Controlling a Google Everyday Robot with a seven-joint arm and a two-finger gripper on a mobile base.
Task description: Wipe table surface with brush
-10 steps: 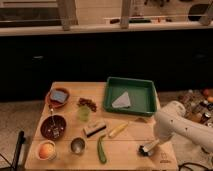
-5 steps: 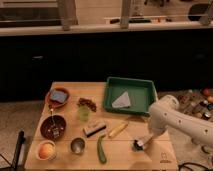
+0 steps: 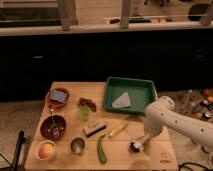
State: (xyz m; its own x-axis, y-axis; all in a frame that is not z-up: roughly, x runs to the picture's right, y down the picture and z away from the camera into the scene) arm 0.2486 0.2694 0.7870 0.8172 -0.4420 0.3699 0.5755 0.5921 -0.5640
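Observation:
The table surface [image 3: 72, 90] is a light tan wooden top in the middle of the camera view. My white arm reaches in from the right. My gripper [image 3: 138, 145] is low over the table's front right part, right of a green cucumber [image 3: 101, 149]. It is shut on the brush [image 3: 133, 147], whose dark bristle head touches or nearly touches the wood. The brush's pale handle is mostly hidden in the gripper.
A green tray [image 3: 110, 95] with a grey cloth [image 3: 121, 101] stands at the back right. A pale-topped block [image 3: 95, 129], a yellow item [image 3: 118, 130], a metal cup [image 3: 77, 145], a green cup [image 3: 84, 113] and three bowls [image 3: 53, 127] fill the left and middle.
My gripper has slid leftward with the brush along the front of the table, from near the right edge toward the cucumber. The other things have not moved.

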